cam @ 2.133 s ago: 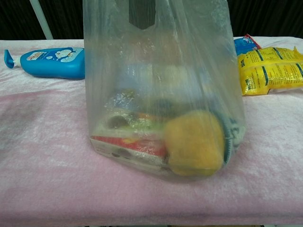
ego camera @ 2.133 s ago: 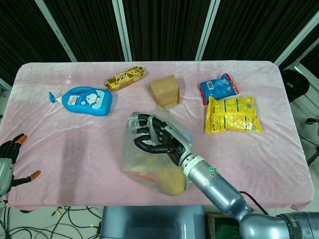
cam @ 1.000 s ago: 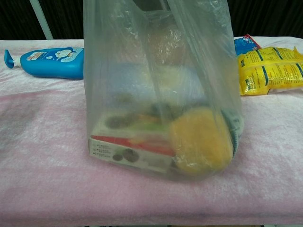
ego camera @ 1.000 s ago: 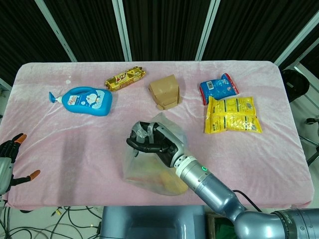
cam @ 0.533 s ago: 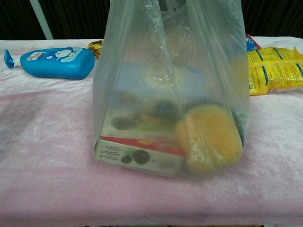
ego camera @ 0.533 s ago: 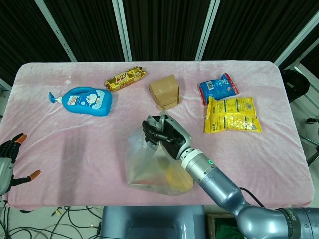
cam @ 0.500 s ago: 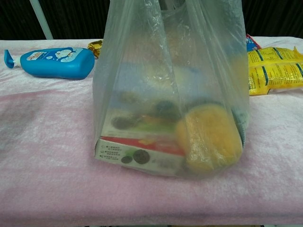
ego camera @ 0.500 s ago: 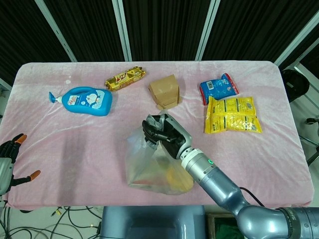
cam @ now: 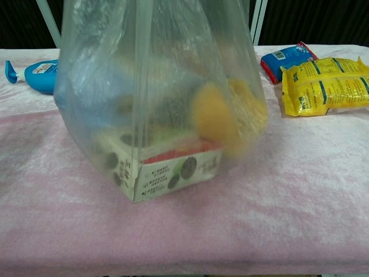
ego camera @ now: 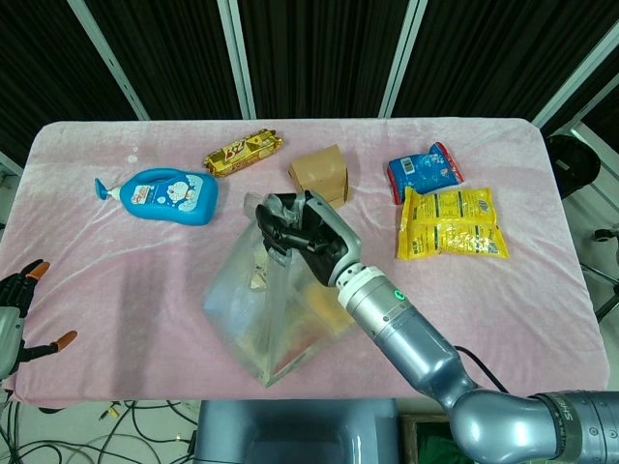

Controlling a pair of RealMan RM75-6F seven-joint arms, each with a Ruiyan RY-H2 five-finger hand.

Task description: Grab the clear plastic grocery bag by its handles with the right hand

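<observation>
From the head view, the right hand has its fingers curled tight around the gathered handles of the bag, which hangs stretched below it toward 7 o'clock, near the table's front middle. The left hand sits at the far 9 o'clock edge, fingers spread, holding nothing. The chest view shows the contents most clearly: a box tilted on one corner and a yellow lump at its 1 o'clock. That view hides both hands.
</observation>
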